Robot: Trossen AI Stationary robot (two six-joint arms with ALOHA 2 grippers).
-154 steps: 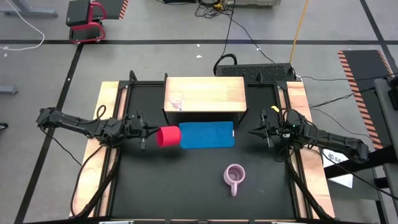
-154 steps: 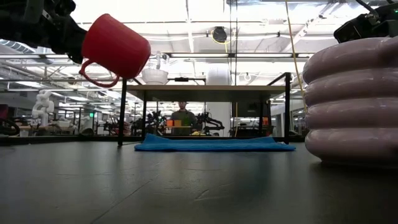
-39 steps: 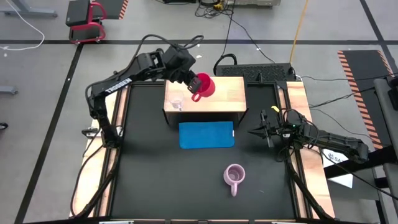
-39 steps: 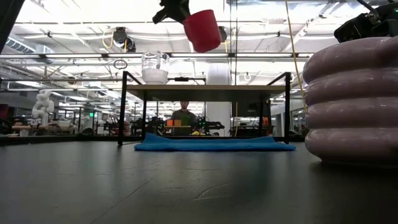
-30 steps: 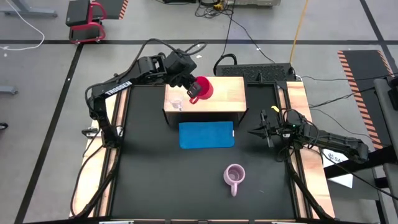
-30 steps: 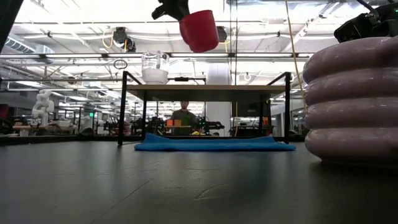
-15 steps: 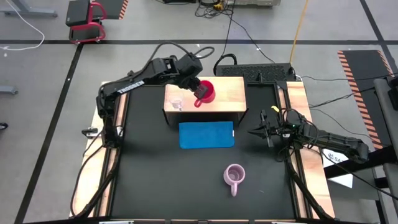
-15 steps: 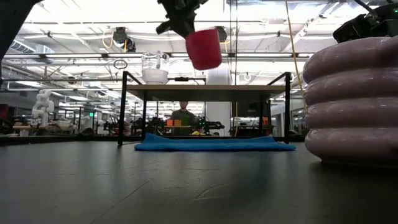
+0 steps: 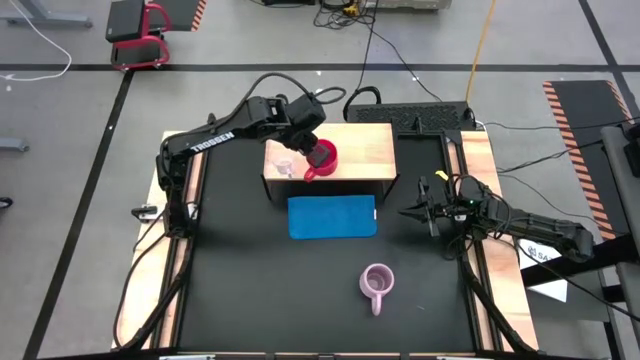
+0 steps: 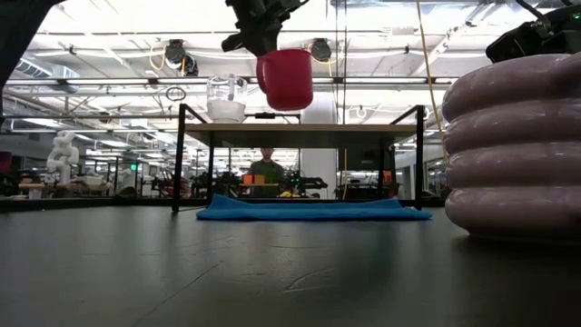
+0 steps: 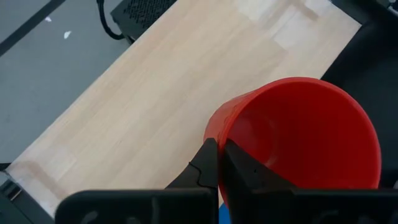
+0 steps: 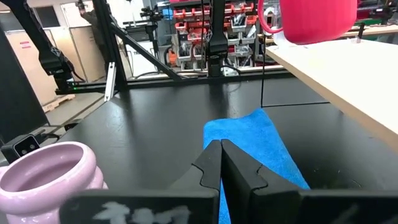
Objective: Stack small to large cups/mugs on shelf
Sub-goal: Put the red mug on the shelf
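My left gripper [image 9: 307,149] is shut on the red mug [image 9: 321,157] just above the light wooden shelf [image 9: 355,150]. The mug is upright in the low view [image 10: 286,79]. The small clear glass cup [image 9: 284,166] stands on the shelf's left part, beside the mug. The ribbed lilac mug [image 9: 377,283] stands on its base on the black table, near the front. My right gripper [image 9: 408,212] is shut and empty to the right of the blue mat [image 9: 332,216]. My left gripper pinches the red mug's rim wall [image 11: 217,132], with one finger inside the mug [image 11: 239,171] and one outside [image 11: 204,169]. The fingers come from above, pointing down. The mug hangs upright below them, its mouth up, a little clear of the shelf top [image 10: 300,129].
The blue mat lies flat on the table in front of the shelf. The shelf's right half [image 9: 375,145] is bare wood. Wooden rails [image 9: 170,200] border the table's left and right sides. Cables and a black box [image 9: 410,112] lie behind the shelf.
My left gripper has come down toward the shelf with the red mug, moving a little toward the table's near edge and the glass cup. The mug, tilted a second ago, now hangs upright and lower.
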